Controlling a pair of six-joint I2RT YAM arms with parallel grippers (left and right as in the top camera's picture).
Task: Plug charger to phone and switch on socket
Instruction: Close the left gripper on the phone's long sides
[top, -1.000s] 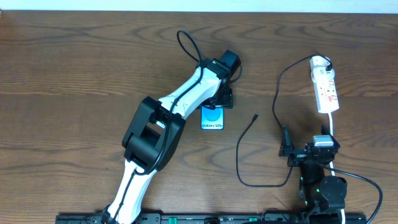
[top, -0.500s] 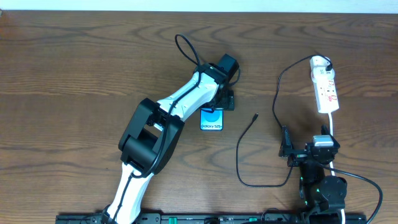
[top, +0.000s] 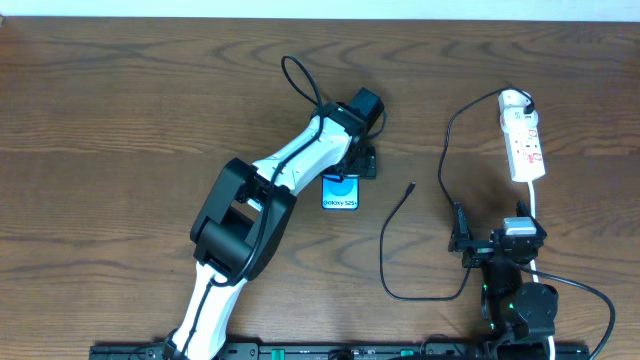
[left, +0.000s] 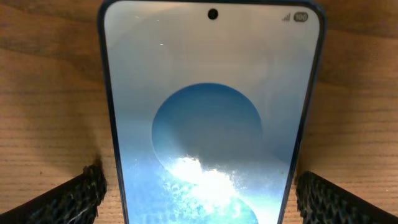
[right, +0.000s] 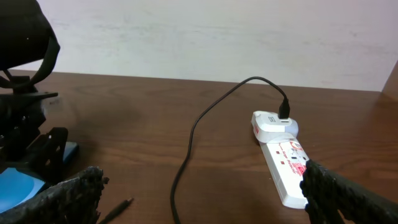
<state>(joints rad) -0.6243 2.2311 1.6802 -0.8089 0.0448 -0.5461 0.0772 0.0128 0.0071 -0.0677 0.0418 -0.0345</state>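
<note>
Phone (top: 341, 192): flat, screen up, mid-table, just left of the charger's loose tip.
Left gripper (left: 205, 198): released; fingers straddle the phone's long edges, a sliver of table (top: 120, 120) showing at each side.
Right gripper (top: 490, 243): released, empty, near right.
Charger (top: 384, 240): black cable looping near; far end in white adapter (top: 514, 100).
Socket (top: 524, 145): far right, carrying the adapter.

Light-blue phone (top: 341, 194), white socket (top: 524, 145), black charger (top: 400, 203)
</note>
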